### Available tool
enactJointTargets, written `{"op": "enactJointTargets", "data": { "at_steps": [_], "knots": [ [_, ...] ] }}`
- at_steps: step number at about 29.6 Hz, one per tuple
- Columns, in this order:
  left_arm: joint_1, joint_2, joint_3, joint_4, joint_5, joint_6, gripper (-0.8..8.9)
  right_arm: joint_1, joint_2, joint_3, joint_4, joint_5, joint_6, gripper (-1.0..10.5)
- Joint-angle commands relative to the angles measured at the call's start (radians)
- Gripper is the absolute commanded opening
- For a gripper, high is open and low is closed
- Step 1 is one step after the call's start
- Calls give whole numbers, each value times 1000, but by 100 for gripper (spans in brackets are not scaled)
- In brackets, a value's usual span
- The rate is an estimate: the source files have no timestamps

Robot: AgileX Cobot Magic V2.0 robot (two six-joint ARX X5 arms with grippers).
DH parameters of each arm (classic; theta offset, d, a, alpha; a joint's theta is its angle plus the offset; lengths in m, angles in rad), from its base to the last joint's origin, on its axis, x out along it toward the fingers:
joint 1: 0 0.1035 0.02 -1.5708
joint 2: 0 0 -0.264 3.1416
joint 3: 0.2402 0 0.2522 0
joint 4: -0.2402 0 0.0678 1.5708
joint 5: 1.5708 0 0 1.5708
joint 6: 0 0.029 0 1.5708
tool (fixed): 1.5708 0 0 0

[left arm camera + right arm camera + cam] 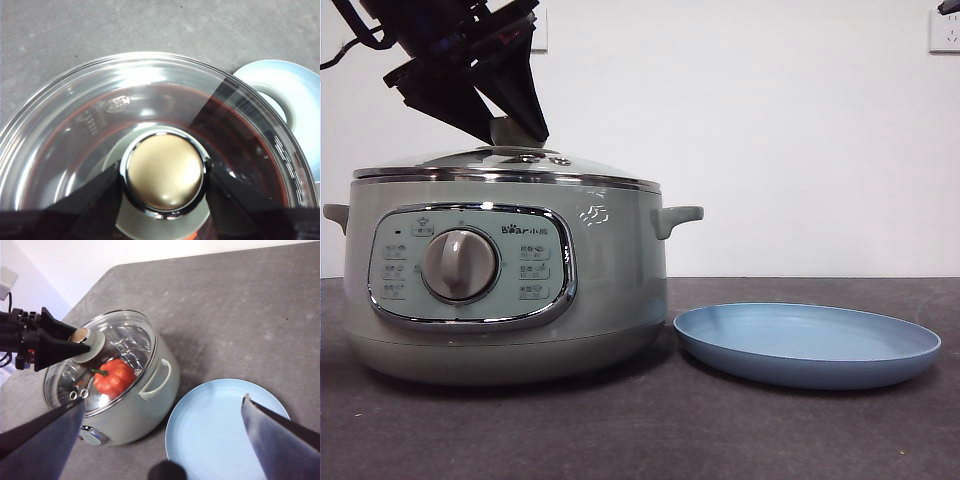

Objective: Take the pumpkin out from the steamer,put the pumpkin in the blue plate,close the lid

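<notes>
The pumpkin [114, 377] is seen through the glass inside the steamer [500, 290], orange-red with its green stem, and has not been taken out. The lid [505, 165] is seated on the steamer's rim. The knob [164, 172] of the lid is flanked on both sides by the black jaws of the left gripper [515, 128], which are set close against it; whether they press on it cannot be told. The blue plate [808, 342] is placed just beside the steamer on the desk [650, 430], next to one side handle [678, 217], and nothing is carried on it. The right gripper [165, 430] is held high above the plate and steamer, its jaws spread wide apart and nothing between them.
</notes>
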Motion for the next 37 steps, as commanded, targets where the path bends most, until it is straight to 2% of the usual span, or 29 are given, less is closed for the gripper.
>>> {"op": "enactJointTargets", "data": {
  "at_steps": [1, 9, 15, 18, 26, 33, 37],
  "knots": [
    [0, 6, 1, 7, -6, 15, -9, 0, 0, 2, 2, 0, -2, 533],
    [0, -19, 1, 53, -9, 9, -9, 0, 1, 2, 7, -1, -2, 533],
    [0, -122, 1, 62, -14, 4, -9, 8, 23, 2, 43, -11, -3, 533],
    [0, -199, 1, 60, -49, 3, -9, 34, 52, 3, 76, -11, -3, 533],
    [0, -430, 1, 14, -205, 3, -9, 224, 229, 36, 179, 17, -16, 537],
    [0, -593, 1, -66, -401, 4, -9, 440, 491, 225, 131, 193, -93, 541],
    [0, -666, 1, -114, -499, 5, -9, 549, 694, 432, 3, 274, -126, 542]
  ]
}}
